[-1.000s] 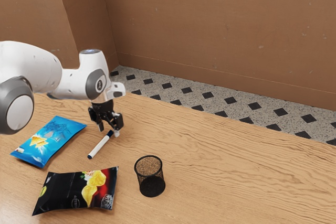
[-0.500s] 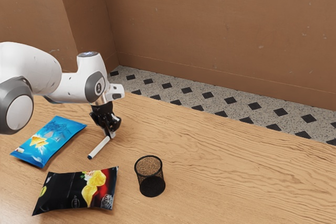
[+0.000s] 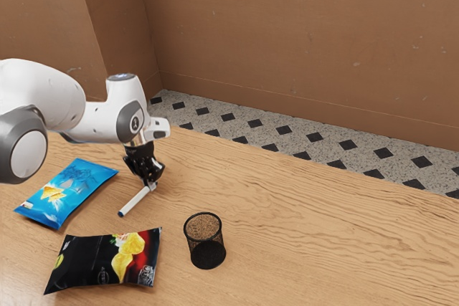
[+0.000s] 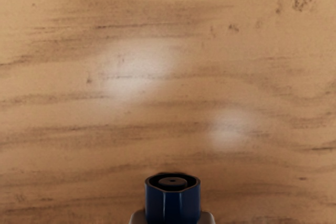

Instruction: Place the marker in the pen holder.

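The table [image 3: 323,231] bears a blue bag [image 3: 68,191], black bag [image 3: 100,261] and pen holder [image 3: 206,245]

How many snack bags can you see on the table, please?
2: the blue bag toward the exterior view's left, and the black bag below it in that view, left of the pen holder.

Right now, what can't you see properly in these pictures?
Exterior view: one end of the marker, hidden by the gripper.
Wrist view: most of the marker, cut off by the lower edge.
Exterior view: where the arm starts, cut off by the left edge.
Exterior view: the little words on the black chip bag, too small to read.
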